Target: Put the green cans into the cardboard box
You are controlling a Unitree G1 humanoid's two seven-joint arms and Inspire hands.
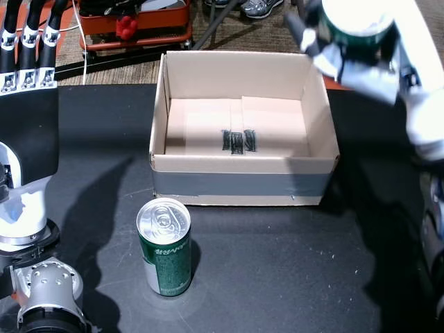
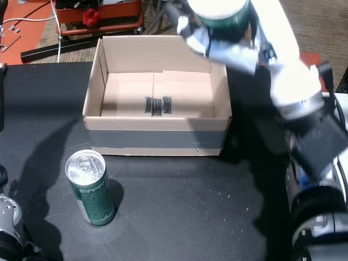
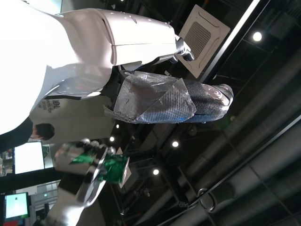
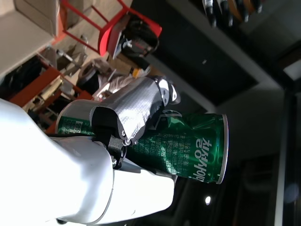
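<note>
Gripping a green can [image 4: 188, 150], right hand [image 1: 361, 62] hovers above box [image 1: 243, 177].

The right hand [image 1: 357, 52] was raised above the far right corner of the cardboard box [image 1: 243, 182], fingers closed around a green can [image 4: 188, 150] held clear of the box. In the right wrist view the taped thumb [image 4: 136, 110] lay across the can's side. The left hand [image 1: 28, 48] stood to the left of the box, holding nothing, fingers extended and apart.
</note>
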